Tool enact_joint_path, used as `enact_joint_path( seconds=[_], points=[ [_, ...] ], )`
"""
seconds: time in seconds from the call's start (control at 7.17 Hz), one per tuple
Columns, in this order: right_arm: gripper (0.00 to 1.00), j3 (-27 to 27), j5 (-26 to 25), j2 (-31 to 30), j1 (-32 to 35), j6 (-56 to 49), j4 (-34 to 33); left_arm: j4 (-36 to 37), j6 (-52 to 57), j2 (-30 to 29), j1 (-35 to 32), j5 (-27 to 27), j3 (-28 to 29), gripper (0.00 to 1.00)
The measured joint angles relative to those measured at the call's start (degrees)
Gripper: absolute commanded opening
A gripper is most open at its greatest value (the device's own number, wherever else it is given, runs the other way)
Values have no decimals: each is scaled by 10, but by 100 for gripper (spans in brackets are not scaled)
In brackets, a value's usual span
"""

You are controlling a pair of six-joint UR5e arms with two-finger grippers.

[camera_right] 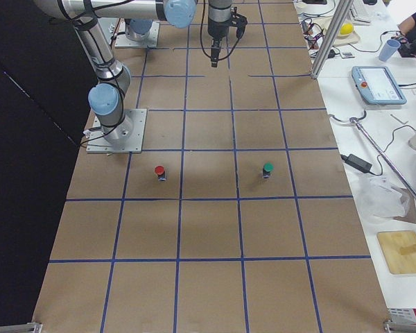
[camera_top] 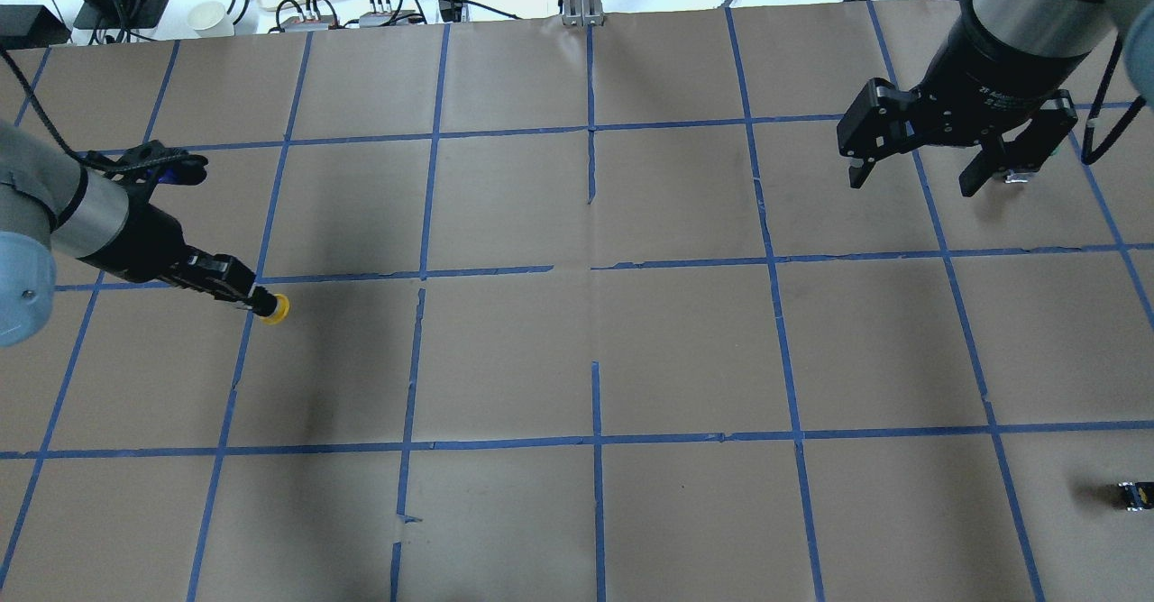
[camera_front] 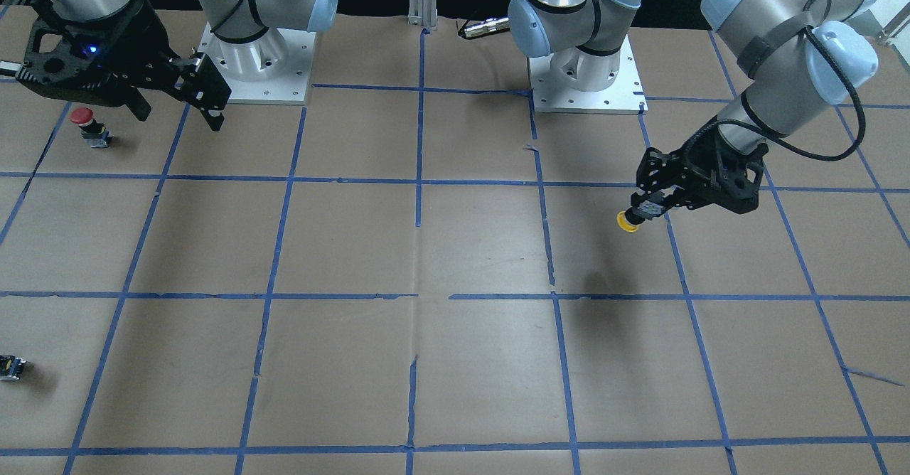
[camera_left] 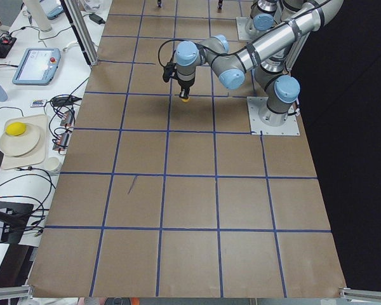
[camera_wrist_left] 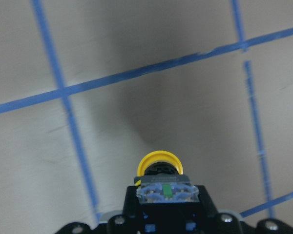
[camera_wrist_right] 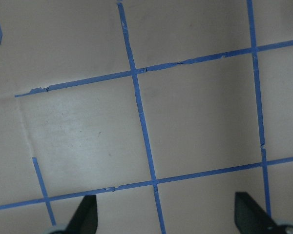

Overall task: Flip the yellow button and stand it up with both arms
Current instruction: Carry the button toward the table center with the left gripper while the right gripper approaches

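The yellow button point(camera_front: 629, 220) is held by its grey and black body in my left gripper point(camera_front: 648, 208), which is shut on it. The yellow cap points out past the fingertips and down toward the table, and the button hangs above the paper with its shadow below. It also shows in the overhead view point(camera_top: 274, 309), in the left wrist view point(camera_wrist_left: 158, 163) and in the exterior left view point(camera_left: 185, 98). My right gripper point(camera_front: 179, 118) is open and empty, raised at the far side of the table point(camera_top: 912, 183), well away from the button. Its fingertips point(camera_wrist_right: 85, 217) frame bare paper.
A red-capped button point(camera_front: 89, 125) stands off to one side of the right gripper. A green-capped button stands well in from the table's edge on the right arm's side and shows in the overhead view point(camera_top: 1134, 494). Both arm bases point(camera_front: 586, 77) stand at the robot's edge. Blue tape grids the brown paper.
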Motion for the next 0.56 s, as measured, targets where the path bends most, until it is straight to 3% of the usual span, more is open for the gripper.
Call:
enact_joint_path(
  seconds=[0.56],
  points=[
    [100, -5, 146, 3, -3, 285, 4, -44, -205, 36, -103, -320, 1, 1]
  ],
)
